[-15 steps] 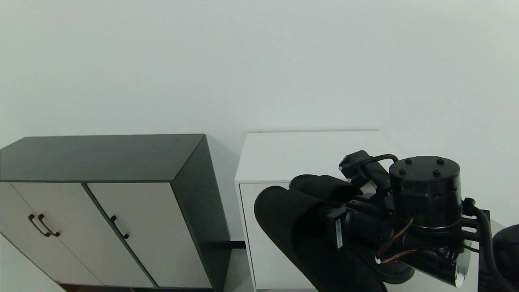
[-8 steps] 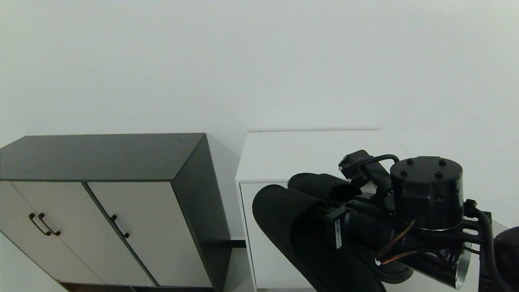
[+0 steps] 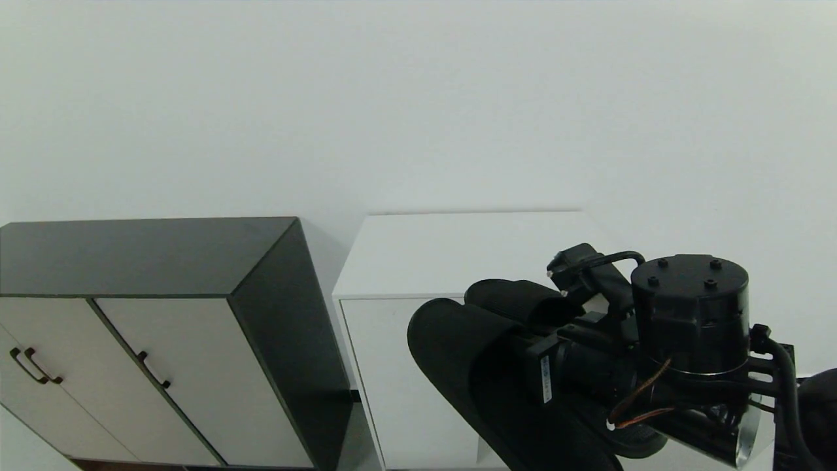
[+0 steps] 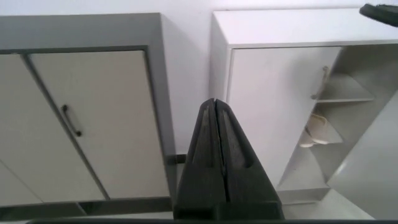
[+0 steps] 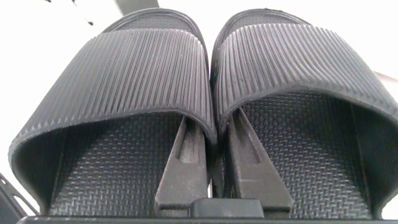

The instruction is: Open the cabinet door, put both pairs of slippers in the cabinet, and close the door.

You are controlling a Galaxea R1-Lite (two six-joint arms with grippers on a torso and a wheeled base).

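The dark cabinet (image 3: 150,255) stands leftmost, doors shut, its base cut off; the left end effector (image 4: 215,112) is clenched on nothing; the white cabinet (image 4: 280,28) beside it shows open shelves with a pale pair of slippers (image 4: 316,129) inside; the right end effector (image 5: 211,134) grasps the black slippers (image 5: 149,68), one finger inside each, raised before that cabinet.

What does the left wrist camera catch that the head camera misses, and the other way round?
Left wrist view adds: the white cabinet standing open, pale slippers on a shelf inside, and the left pincer, shut. Head view adds: the right arm holding up a pair of black ribbed rubber slippers. Both: that white cabinet and the dark-topped cabinet with beige doors.
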